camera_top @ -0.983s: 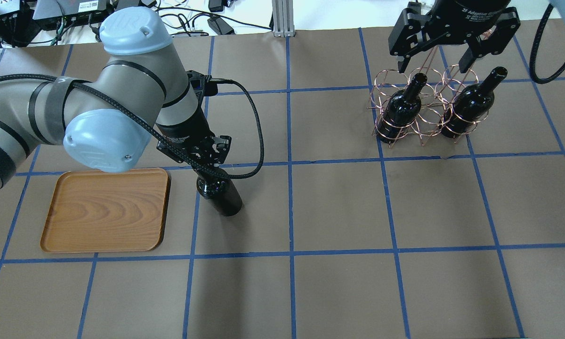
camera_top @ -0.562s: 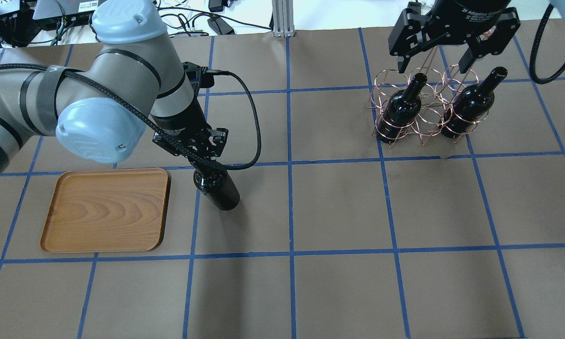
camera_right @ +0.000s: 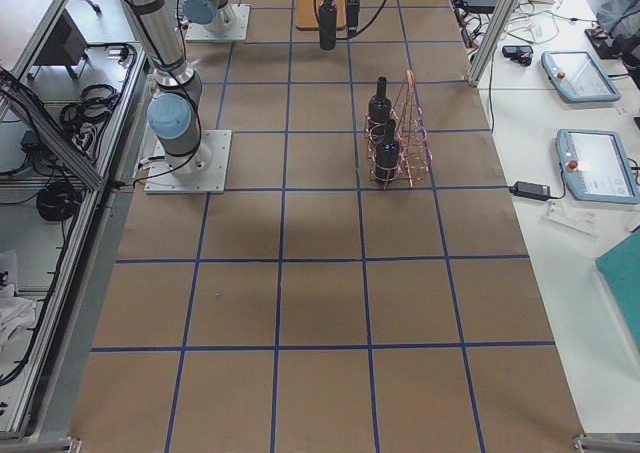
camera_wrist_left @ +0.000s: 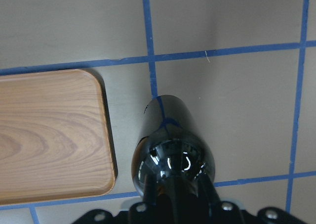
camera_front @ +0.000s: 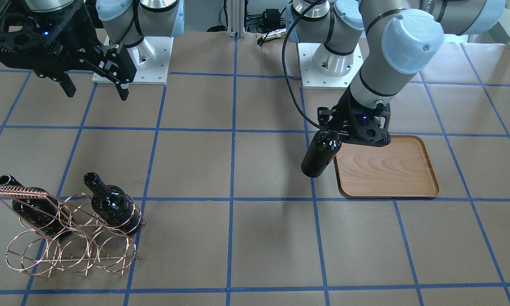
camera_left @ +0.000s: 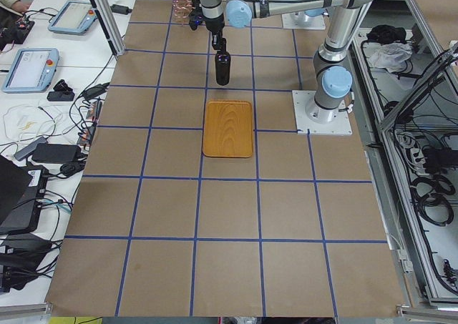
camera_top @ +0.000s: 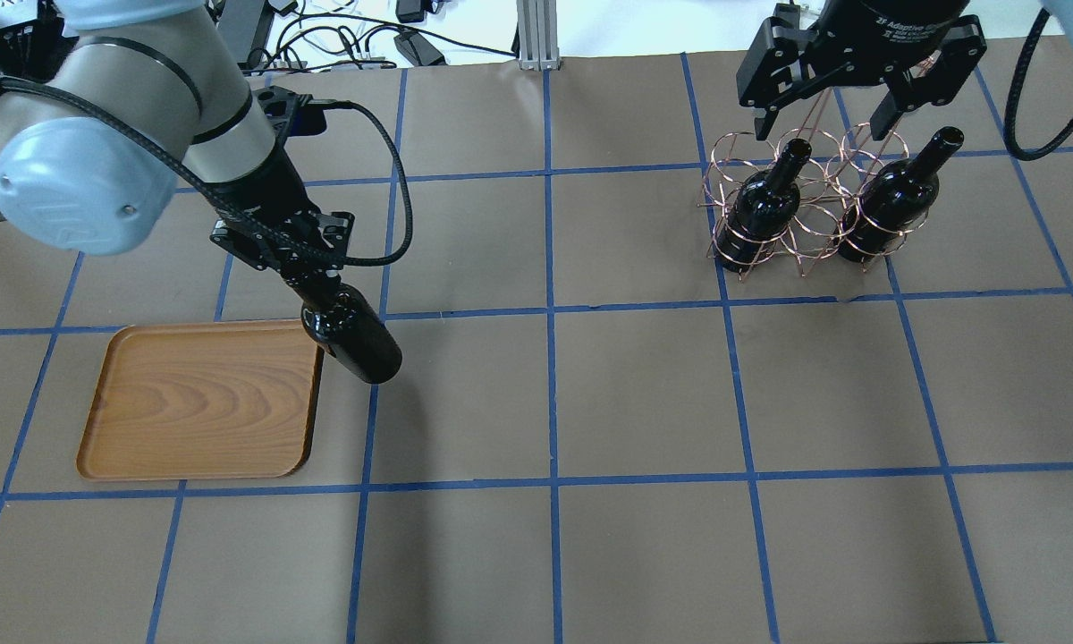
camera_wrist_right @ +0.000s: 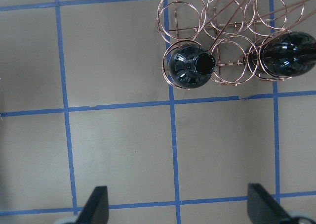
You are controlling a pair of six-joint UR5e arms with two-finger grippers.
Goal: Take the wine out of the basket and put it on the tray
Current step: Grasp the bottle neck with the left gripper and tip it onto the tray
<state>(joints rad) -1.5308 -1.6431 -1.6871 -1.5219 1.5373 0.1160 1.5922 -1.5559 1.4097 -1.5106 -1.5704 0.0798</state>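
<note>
Left gripper (camera_top: 307, 275) downward around wine (camera_top: 359, 347) neck

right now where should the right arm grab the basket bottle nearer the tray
Take the bottle by its neck, just under the lip, coming straight down from above. It stands upright in the basket, whose wire rings wrap its body, so only the neck stands free. The right arm's fingers are open and look wide enough for it.

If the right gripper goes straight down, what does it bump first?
Probably the bare table, just beside the basket. The right gripper sees only table between its open fingers; the bottles sit off to one side.
</note>
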